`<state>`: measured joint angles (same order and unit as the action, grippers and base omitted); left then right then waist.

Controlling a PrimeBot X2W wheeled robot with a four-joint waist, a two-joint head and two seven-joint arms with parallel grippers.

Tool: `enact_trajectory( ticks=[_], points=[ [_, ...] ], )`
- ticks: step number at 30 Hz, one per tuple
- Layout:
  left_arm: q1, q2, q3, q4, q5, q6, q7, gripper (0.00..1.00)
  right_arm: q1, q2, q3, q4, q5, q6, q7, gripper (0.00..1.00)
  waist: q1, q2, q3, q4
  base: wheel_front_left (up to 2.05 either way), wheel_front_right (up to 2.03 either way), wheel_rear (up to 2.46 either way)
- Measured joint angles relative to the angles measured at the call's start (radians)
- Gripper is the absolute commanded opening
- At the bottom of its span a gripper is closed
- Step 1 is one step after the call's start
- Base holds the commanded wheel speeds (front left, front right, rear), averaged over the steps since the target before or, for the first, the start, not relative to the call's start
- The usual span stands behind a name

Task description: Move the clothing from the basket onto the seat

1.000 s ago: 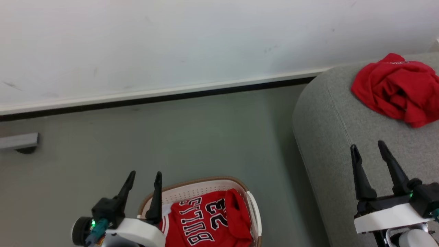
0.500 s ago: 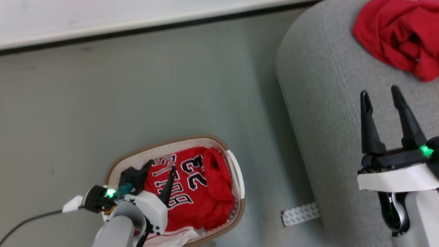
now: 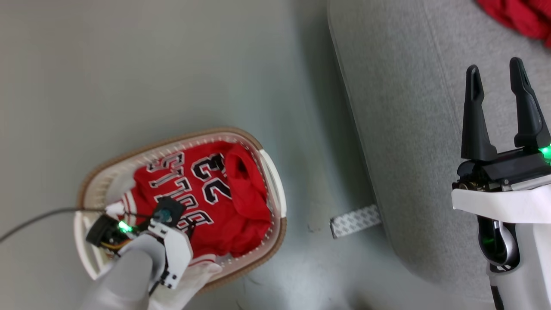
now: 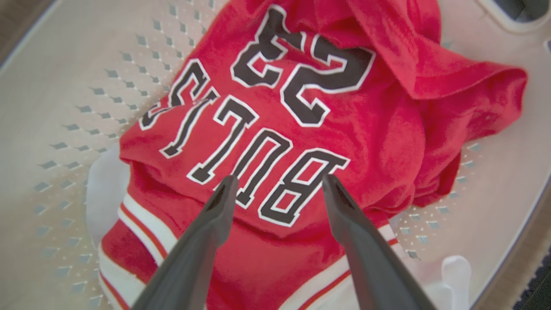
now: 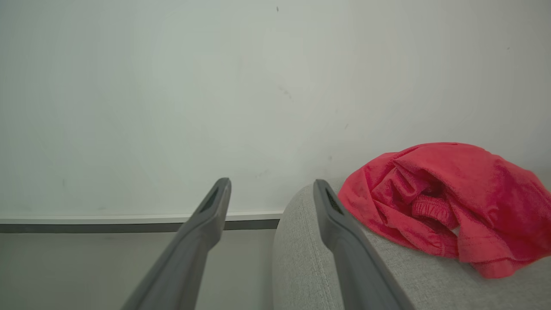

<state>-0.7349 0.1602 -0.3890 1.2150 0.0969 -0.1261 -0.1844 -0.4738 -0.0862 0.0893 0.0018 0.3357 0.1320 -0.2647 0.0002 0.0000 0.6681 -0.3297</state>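
Nearest, left gripper (image 4: 279, 180) spread and empty just over the jersey (image 4: 301, 129) reading "BULLS 23", crumpled in the basket (image 4: 77, 86). Farther, right gripper (image 3: 494, 65) likewise parted, holding nothing, over the seat (image 3: 409, 107). Beyond, second red garment (image 5: 452, 202) heaped on that seat.

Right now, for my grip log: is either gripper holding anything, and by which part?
Nothing is held: left gripper open over the jersey, right gripper open over the seat.

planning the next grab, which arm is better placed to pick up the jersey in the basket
Left. The left claw hangs open right above the jersey in the basket; the right claw is open over the seat, away from the basket.
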Motion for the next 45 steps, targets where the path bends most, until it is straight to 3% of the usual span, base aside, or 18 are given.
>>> enact_trajectory(
  ticks=[18,20,21,31,38,45],
  points=[
    [-0.109,0.087,-0.168,0.064,0.093,-0.002,0.174,1.0,-0.036,0.032,0.012,-0.009,0.031,0.0,0.0,1.0,-0.0002,0.0,0.197,-0.109,0.0,0.0,0.0],
    [-0.109,0.088,-0.168,0.064,0.084,-0.002,0.176,0.41,-0.036,0.033,0.013,-0.007,0.033,0.0,0.0,1.0,-0.0002,0.0,0.198,-0.112,0.0,0.0,0.0],
    [-0.109,0.088,-0.168,0.065,0.081,-0.002,0.176,0.0,-0.037,0.033,0.014,-0.007,0.036,0.0,0.0,1.0,-0.0003,0.0,0.197,-0.112,0.0,0.0,0.0],
    [-0.08,0.045,-0.172,0.072,0.038,-0.003,0.132,0.0,-0.036,0.034,0.01,0.013,0.027,0.0,0.0,1.0,-0.0002,0.0,0.128,-0.092,0.0,0.0,0.0],
    [-0.024,-0.028,-0.14,0.07,-0.036,-0.002,-0.005,0.0,-0.005,0.035,-0.004,0.033,-0.012,0.0,0.0,1.0,-0.0002,0.0,-0.005,-0.057,0.0,0.0,0.0],
    [0.032,-0.088,-0.138,0.013,-0.1,-0.003,-0.073,0.0,0.058,-0.003,-0.021,0.052,-0.029,0.0,0.0,1.0,-0.0003,0.0,-0.166,0.0,0.0,0.0,0.0]
  ],
)
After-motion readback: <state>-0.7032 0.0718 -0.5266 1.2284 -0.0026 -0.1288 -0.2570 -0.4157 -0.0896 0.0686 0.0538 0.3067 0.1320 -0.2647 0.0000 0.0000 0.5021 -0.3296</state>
